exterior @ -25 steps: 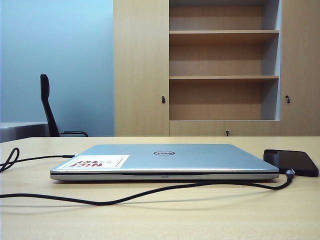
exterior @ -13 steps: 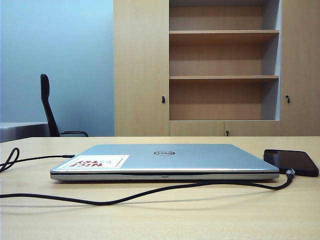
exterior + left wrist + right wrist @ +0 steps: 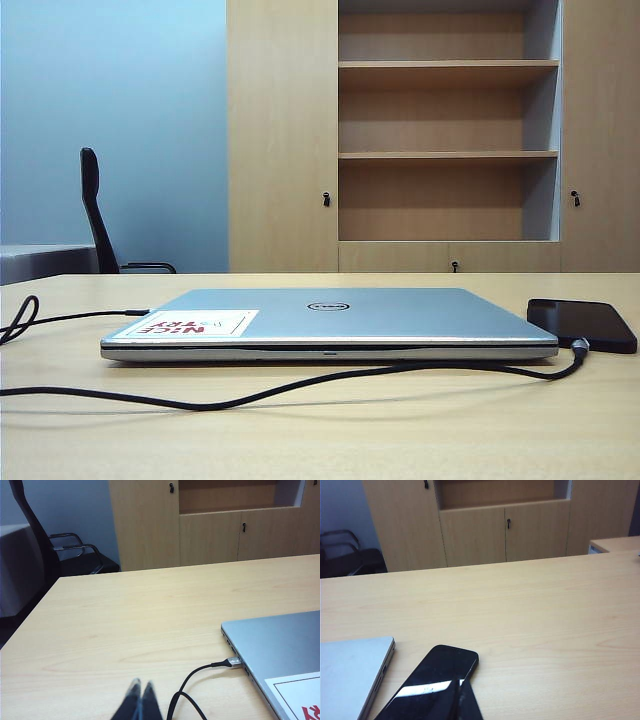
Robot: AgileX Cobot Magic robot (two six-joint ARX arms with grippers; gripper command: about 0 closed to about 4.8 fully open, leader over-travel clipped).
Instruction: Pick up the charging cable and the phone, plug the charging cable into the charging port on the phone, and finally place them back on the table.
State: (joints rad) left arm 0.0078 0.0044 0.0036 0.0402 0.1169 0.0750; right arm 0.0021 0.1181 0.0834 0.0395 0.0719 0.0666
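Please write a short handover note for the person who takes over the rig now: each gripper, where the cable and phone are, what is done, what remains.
Left gripper: shut, empty, above the table near the laptop's left side, where one cable end is plugged in.
Right gripper: shut, empty, above the table on the near side of the phone.
Phone lies flat on the table, right of the laptop.
Charging cable runs along the table in front of the laptop; its plug sits at the phone's near edge and looks inserted.
Done: plugging and placing appear complete.
Left: probably nothing; confirm the plug is seated.

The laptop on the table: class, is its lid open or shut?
Shut. The silver laptop lies flat on the table, lid down, with its logo and sticker facing up; no screen or keyboard shows.
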